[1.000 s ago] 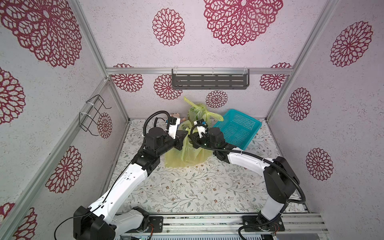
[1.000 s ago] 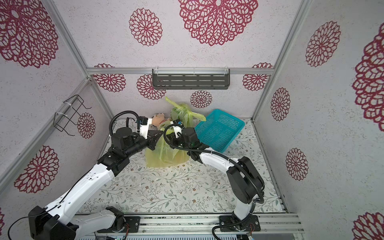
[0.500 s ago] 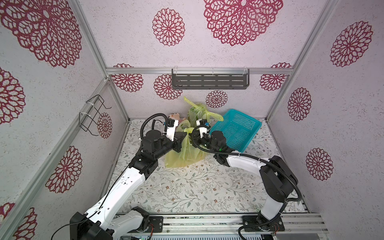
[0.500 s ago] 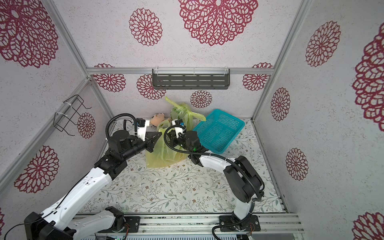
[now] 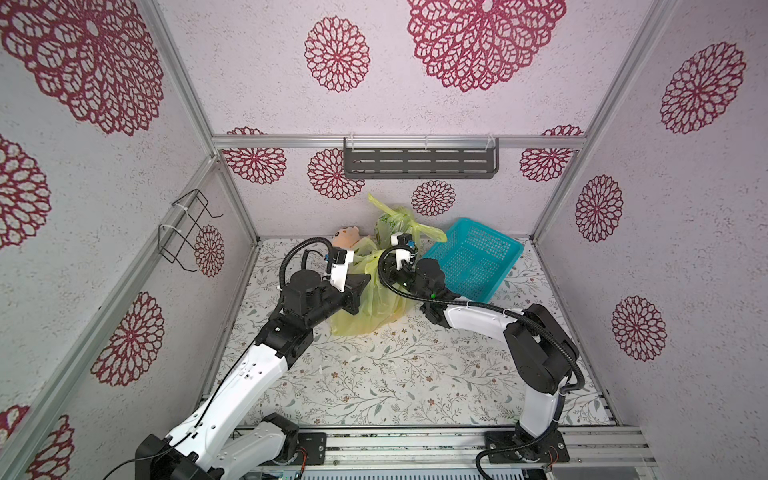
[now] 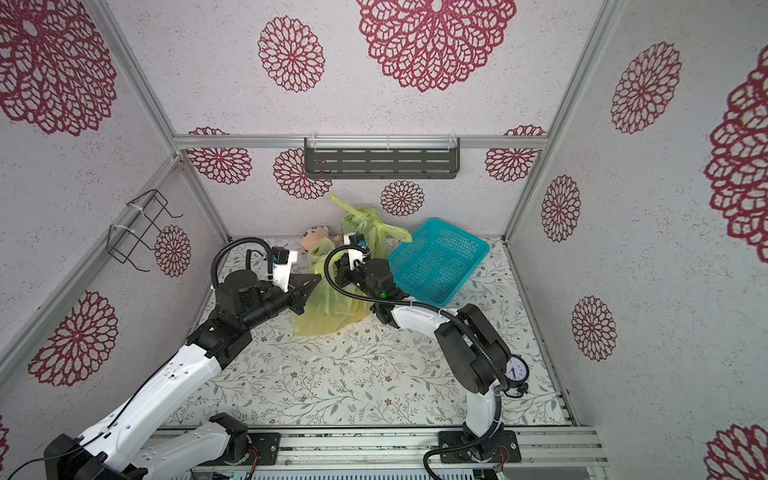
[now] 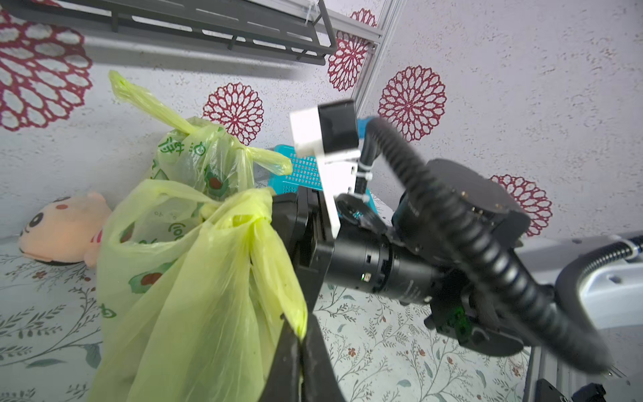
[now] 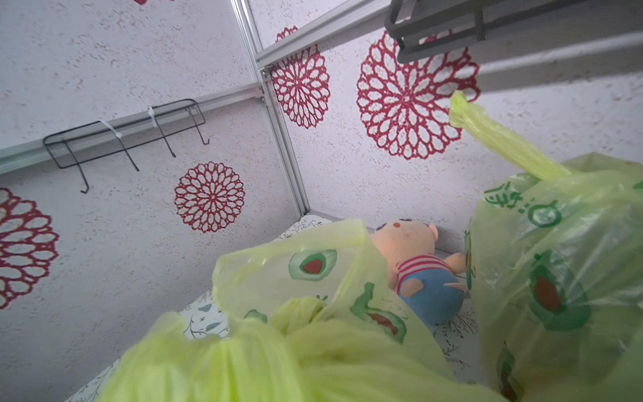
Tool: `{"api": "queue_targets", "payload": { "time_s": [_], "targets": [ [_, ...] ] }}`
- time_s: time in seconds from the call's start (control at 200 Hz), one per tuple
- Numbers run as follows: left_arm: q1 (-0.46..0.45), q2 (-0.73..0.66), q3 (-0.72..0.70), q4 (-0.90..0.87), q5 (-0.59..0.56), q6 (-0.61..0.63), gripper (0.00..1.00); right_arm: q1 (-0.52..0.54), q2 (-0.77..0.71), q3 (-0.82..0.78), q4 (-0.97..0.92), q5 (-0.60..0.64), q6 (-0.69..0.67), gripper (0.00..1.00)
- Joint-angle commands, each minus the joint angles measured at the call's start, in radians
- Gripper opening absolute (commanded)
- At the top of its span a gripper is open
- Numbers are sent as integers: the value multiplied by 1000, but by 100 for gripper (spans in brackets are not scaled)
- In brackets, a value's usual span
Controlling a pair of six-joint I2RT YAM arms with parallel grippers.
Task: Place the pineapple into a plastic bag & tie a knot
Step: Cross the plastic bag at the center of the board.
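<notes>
Both top views look down from high above the near edge of the bench (image 5: 374,374), facing the far wall, set far enough back to take in both arms, the shelf (image 5: 419,164) and the basket (image 5: 473,266); they share almost the whole scene, offset slightly sideways. The left wrist camera sits close behind the left end effector (image 7: 295,334) and faces right and far, across the open bag (image 7: 195,285) to the right arm (image 7: 382,257). The right wrist camera, very near that bag, faces the far left corner, tilted up towards the wire rack (image 8: 114,130). Both wrist views share the doll (image 7: 62,222), the tied bag (image 7: 205,160) and the shelf
</notes>
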Motion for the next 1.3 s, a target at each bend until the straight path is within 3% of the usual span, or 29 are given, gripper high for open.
{"api": "queue_targets", "payload": {
  "time_s": [0.0,0.245,0.365,0.525,0.761,0.926,1.066,1.186,1.296],
  "targets": [
    [6,-52,-30,-10,14,-14,0,-18,-34,13,74,-72,60,0],
    [15,-86,-22,-111,13,18,3,-24,-23,-21,172,-160,114,0],
    [31,-107,13,-142,-20,32,16,-24,-8,-12,170,-158,119,0],
    [75,-117,85,-161,18,44,34,-24,0,-10,165,-149,118,0],
    [167,-34,157,-105,43,-66,54,-24,3,-11,156,-148,112,0],
    [184,140,245,-155,-3,-157,53,-24,6,-3,159,-162,120,0],
    [198,259,295,-190,-9,-204,45,-28,12,9,166,-187,149,0],
    [205,300,256,-175,93,-238,41,-40,27,41,155,-235,207,0],
    [205,296,116,11,224,-319,40,-63,57,86,152,-330,295,0]
  ]
}}
